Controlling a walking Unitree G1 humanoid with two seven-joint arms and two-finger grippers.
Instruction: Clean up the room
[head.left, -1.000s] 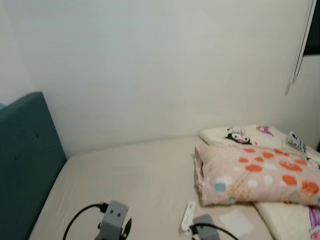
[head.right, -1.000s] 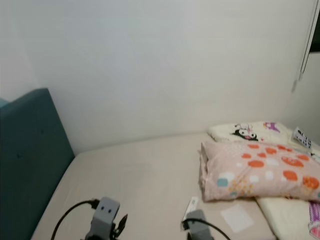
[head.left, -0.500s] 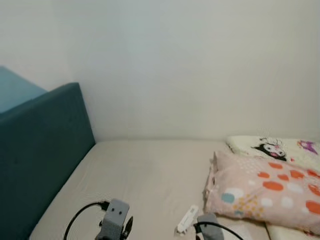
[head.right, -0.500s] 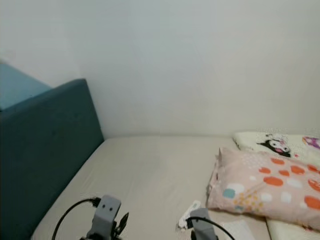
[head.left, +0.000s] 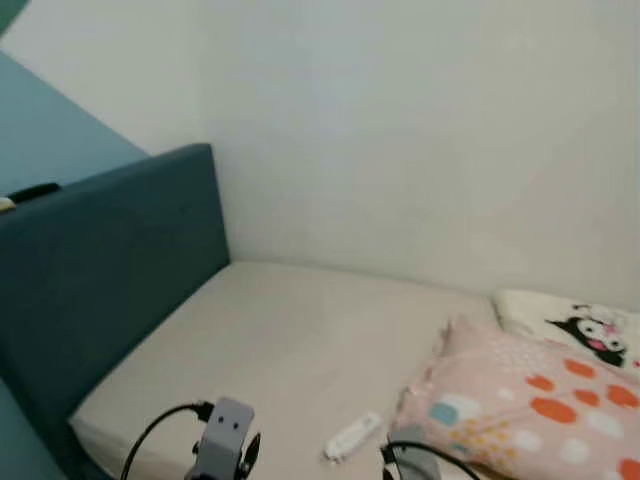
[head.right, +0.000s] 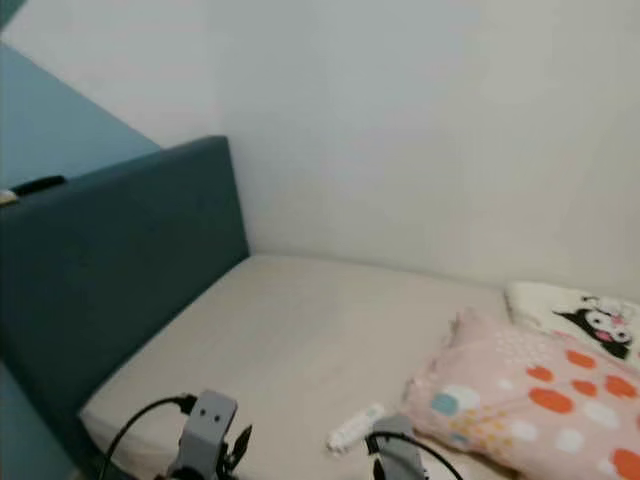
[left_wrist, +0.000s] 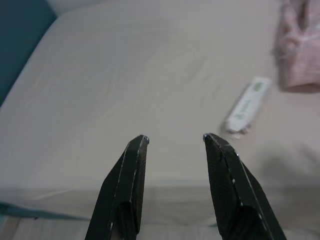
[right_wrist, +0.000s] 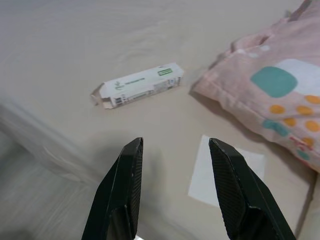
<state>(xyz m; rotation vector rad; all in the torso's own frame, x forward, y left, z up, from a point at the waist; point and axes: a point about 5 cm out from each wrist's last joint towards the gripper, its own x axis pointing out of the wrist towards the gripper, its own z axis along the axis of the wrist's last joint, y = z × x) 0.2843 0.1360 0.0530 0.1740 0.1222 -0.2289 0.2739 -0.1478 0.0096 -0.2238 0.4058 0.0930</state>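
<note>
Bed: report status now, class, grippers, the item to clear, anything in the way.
Left gripper open, empty, over the bed. Right gripper open, empty, near the packet. Paper square beside the pink pillow. Nothing blocking the packet.

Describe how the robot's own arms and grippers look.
Each wrist ends in a small grey block with two dark dots, left wrist, right wrist, and a thin black cable loops beside each. The left gripper and right gripper each have two long, matte black, tapering fingers with blunt tips.

White packet (right_wrist: 137, 85) beyond parted fingers (right_wrist: 123, 190)
</note>
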